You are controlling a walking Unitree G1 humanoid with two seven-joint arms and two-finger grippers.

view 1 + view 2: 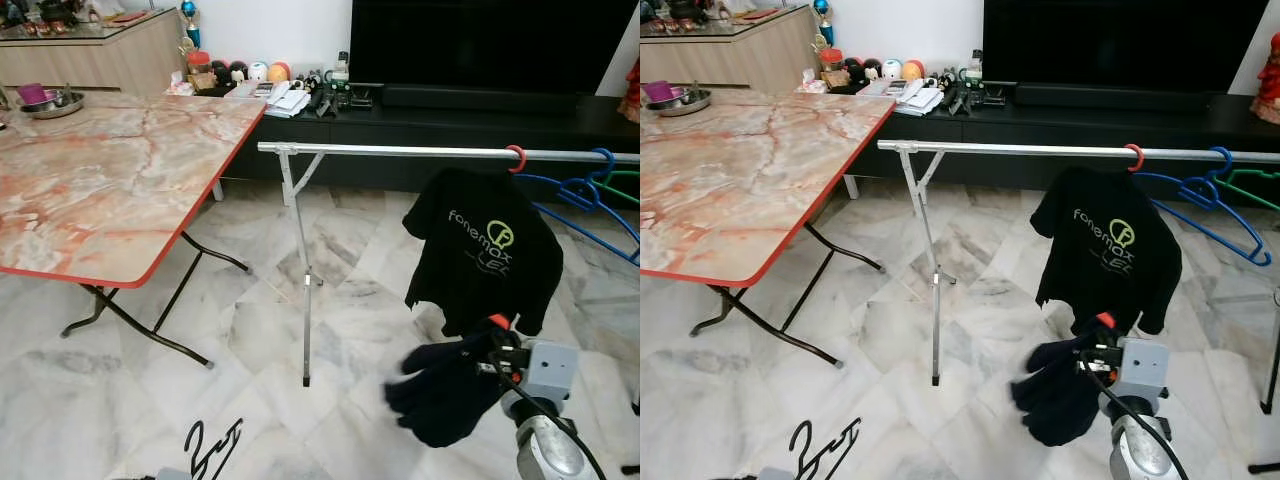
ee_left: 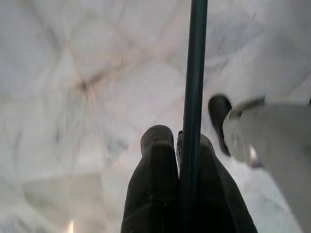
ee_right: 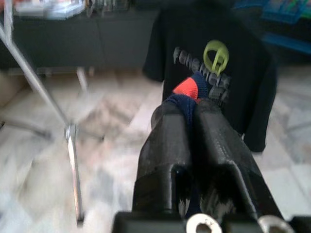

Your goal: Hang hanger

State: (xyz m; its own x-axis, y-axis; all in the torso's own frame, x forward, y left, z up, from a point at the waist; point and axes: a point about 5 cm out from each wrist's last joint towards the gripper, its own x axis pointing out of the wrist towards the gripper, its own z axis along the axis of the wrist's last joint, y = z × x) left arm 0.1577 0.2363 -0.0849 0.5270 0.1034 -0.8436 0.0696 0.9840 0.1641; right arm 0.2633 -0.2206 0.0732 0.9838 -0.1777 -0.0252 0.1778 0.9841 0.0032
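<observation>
A silver clothes rail (image 1: 400, 151) crosses the room at mid height. On it hangs a black printed T-shirt (image 1: 485, 250) by a red hanger hook (image 1: 516, 158), with empty blue hangers (image 1: 590, 195) beside it. Low at the right, below the shirt, my right gripper (image 3: 189, 109) is shut on a dark navy garment (image 1: 445, 395) with a red-orange patch (image 3: 187, 90). Low at the left, my left gripper (image 2: 177, 138) is shut on the thin dark wire of a black hanger (image 1: 212, 450).
A marble-patterned folding table (image 1: 100, 180) with a red edge stands to the left, its black legs reaching over the floor. The rail's silver leg (image 1: 305, 300) stands in the middle. A black TV cabinet (image 1: 450, 110) runs along the far wall behind the rail.
</observation>
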